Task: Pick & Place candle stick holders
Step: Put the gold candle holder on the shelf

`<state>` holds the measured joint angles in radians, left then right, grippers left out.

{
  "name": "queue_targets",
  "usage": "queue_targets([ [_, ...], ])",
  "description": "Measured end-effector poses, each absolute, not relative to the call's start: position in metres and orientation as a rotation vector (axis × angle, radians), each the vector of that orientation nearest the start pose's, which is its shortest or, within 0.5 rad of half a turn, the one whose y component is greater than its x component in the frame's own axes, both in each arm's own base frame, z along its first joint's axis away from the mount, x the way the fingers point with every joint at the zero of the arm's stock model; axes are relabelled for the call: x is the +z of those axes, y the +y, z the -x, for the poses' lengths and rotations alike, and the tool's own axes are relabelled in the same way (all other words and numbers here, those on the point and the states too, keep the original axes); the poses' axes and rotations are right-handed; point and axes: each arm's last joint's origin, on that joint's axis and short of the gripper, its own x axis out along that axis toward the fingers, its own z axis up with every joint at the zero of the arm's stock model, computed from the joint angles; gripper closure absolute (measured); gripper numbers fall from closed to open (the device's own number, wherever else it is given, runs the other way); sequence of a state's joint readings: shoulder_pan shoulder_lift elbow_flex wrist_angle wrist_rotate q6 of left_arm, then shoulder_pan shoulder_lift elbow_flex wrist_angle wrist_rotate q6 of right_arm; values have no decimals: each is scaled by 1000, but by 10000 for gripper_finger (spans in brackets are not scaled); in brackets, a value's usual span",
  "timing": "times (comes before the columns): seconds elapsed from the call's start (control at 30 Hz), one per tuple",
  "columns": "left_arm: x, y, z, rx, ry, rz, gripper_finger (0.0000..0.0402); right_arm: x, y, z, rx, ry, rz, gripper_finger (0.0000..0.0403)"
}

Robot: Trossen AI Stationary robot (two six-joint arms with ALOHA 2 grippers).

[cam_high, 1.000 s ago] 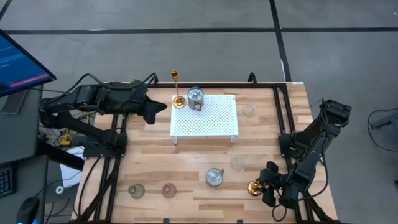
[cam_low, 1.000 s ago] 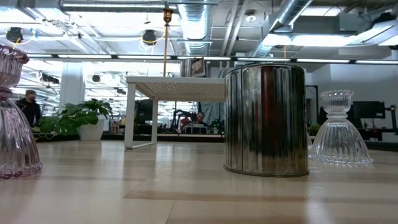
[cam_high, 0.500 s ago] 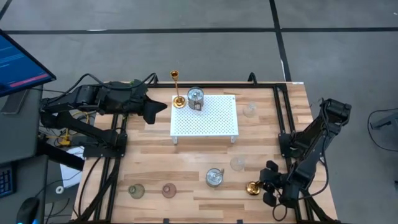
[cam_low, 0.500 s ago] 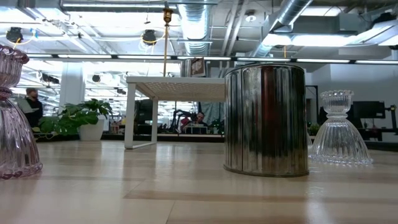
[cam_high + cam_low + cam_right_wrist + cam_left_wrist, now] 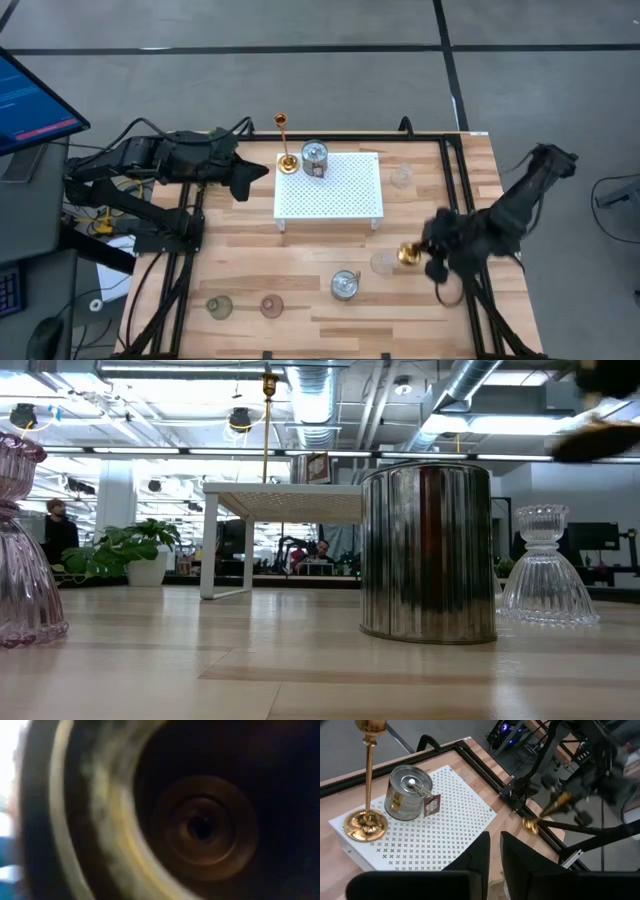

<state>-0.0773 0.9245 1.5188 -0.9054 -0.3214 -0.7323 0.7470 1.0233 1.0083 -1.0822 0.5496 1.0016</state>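
Gold holder (image 5: 406,254) rides in our right gripper (image 5: 428,256), fingers clamped on it, lifted above the tabletop (image 5: 300,280) beside a clear glass holder (image 5: 382,263), seemingly bound for the white stand (image 5: 330,186). Left gripper (image 5: 252,173) waits beside the stand, fingers narrow, empty.

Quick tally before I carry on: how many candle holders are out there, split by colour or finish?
Shiny gold holders: 2 (tall slender one on the white perforated stand; another tall one carried by the right pincer)
Silvery metal cups: 2
Clear glass holders: 2
Greenish glass holder: 1
Pinkish glass holder: 1
Total: 8
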Motion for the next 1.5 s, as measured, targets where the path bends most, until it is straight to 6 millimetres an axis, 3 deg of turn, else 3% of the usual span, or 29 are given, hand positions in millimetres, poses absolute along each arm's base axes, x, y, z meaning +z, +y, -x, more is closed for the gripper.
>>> queue_targets([
  [0.27,472,0,-120,333,207,606,364,354,57,-165,-313,801,-166,402],
  [0.6,473,0,-120,328,212,566,364,379,20,-243,-304,784,1,403],
  [0.97,479,5,-94,426,111,534,364,389,13,-326,-163,793,154,403],
  [1.23,481,8,-83,485,65,504,364,398,6,-363,-70,738,213,403],
  [1.5,482,9,-82,504,56,502,364,381,9,-402,43,749,269,403],
])
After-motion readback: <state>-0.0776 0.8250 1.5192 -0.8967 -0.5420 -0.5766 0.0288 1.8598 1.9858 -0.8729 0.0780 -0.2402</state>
